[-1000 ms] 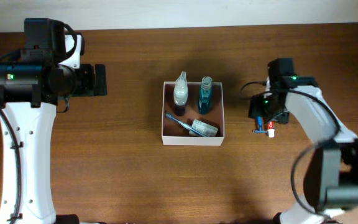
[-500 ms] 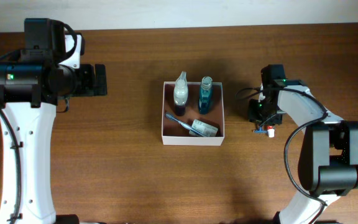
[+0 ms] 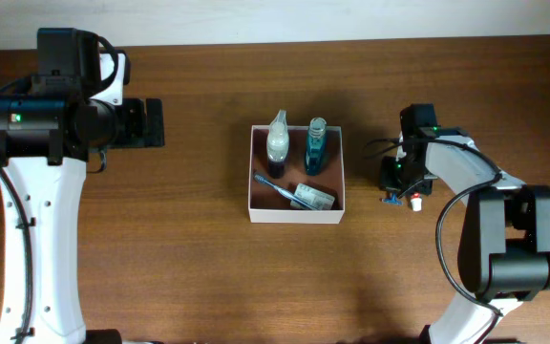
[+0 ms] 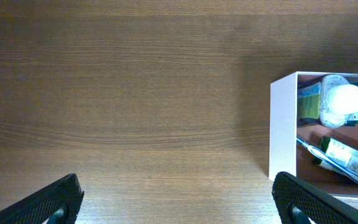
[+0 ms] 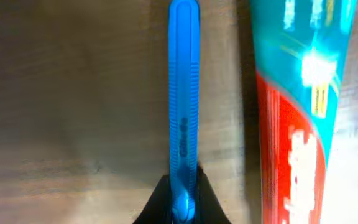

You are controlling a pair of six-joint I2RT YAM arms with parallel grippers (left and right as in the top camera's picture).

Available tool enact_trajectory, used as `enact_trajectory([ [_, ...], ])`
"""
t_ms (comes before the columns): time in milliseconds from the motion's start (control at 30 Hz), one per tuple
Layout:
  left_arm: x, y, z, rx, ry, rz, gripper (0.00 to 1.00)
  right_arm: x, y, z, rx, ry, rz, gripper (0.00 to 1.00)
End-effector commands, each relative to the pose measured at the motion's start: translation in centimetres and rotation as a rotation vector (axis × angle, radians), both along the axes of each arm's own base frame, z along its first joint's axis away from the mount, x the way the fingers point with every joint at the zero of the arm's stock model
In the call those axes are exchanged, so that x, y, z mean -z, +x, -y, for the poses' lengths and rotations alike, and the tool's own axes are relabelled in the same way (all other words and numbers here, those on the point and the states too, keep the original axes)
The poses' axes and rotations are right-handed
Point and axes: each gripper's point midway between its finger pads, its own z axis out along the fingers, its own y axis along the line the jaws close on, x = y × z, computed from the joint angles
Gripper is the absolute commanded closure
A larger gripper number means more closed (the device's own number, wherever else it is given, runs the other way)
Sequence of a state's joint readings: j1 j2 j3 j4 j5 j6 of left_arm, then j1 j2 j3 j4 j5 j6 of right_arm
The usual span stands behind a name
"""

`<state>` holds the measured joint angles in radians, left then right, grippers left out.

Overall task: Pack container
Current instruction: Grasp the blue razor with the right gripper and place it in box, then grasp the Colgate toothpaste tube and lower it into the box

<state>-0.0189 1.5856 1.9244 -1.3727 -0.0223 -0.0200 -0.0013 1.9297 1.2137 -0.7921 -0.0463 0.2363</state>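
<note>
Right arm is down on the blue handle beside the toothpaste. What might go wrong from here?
The right gripper pinches the blue handle near the razor's head, so it may pivot or slip on lifting.
The toothpaste tube lies close alongside; a finger might drag it.
The container already holds a white bottle, blue bottle and toothbrush, so a long handle may catch the rim.

In the container (image 3: 297,219) on the bench (image 3: 208,277), two bottles (image 3: 277,143) were behind a toothbrush (image 3: 275,186). Right of it, a razor (image 5: 184,93) lay just left of a toothpaste tube (image 5: 297,124).
</note>
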Motion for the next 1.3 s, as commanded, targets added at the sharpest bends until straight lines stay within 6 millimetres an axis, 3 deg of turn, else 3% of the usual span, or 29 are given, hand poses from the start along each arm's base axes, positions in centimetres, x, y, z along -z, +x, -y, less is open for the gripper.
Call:
enact_trajectory([
  [0,-0.7,0.0,0.0,-0.004,-0.01,0.021,0.0,-2.3,-0.2,-0.2,0.0,0.002,-0.001,0.96],
  [133,-0.7,0.0,0.0,-0.004,-0.01,0.021,0.0,-10.8,-0.5,-3.4,-0.117,0.013,0.112,0.96],
  [200,-0.7,0.0,0.0,-0.004,-0.01,0.021,0.0,-14.5,-1.8,-6.4,-0.289,0.017,0.177,0.96],
  [267,-0.7,0.0,0.0,-0.004,-0.01,0.021,0.0,-17.1,-4.3,-10.3,-0.518,0.017,0.227,0.96],
  [333,-0.7,0.0,0.0,-0.004,-0.01,0.021,0.0,-18.0,-6.3,-13.7,-0.715,0.031,0.256,0.96],
  [433,-0.7,0.0,0.0,-0.004,-0.01,0.021,0.0,-17.4,-8.8,-18.8,-1.167,0.013,0.286,0.96],
  [500,-0.7,0.0,0.0,-0.004,-0.01,0.021,0.0,-16.5,-8.7,-20.0,-1.291,-0.016,0.295,0.96],
  [567,-0.7,0.0,0.0,-0.004,-0.01,0.021,0.0,-15.2,-7.2,-20.9,-1.356,-0.056,0.314,0.96],
  [700,-0.7,0.0,0.0,-0.004,-0.01,0.021,0.0,-13.1,-2.5,-20.6,-1.299,-0.152,0.359,0.96],
  [767,-0.7,0.0,0.0,-0.004,-0.01,0.021,0.0,-12.7,-1.6,-19.8,-1.267,-0.153,0.356,0.93],
  [800,-0.7,0.0,0.0,-0.004,-0.01,0.021,0.0,-12.7,-1.6,-19.6,-1.26,-0.152,0.354,0.79],
  [833,-0.7,0.0,0.0,-0.004,-0.01,0.021,0.0,-13.0,-1.7,-19.5,-1.249,-0.15,0.358,0.54],
  [967,-0.7,0.0,0.0,-0.004,-0.01,0.021,0.0,-16.3,-2.3,-18.9,-1.173,-0.141,0.425,0.44],
  [1033,-0.7,0.0,0.0,-0.004,-0.01,0.021,0.0,-17.6,-2.1,-18.3,-1.097,-0.134,0.459,0.29],
  [1100,-0.7,0.0,0.0,-0.004,-0.01,0.021,0.0,-18.6,-1.5,-16.7,-0.957,-0.118,0.476,0.27],
  [1167,-0.7,0.0,0.0,-0.004,-0.01,0.021,0.0,-18.8,0.1,-12.8,-0.68,-0.091,0.463,0.2],
  [1233,-0.7,0.0,0.0,-0.004,-0.01,0.021,0.0,-18.2,1.5,-7.6,-0.38,-0.074,0.421,0.19],
  [1267,-0.7,0.0,0.0,-0.004,-0.01,0.021,0.0,-17.8,1.8,-6.1,-0.307,-0.073,0.403,0.19],
])
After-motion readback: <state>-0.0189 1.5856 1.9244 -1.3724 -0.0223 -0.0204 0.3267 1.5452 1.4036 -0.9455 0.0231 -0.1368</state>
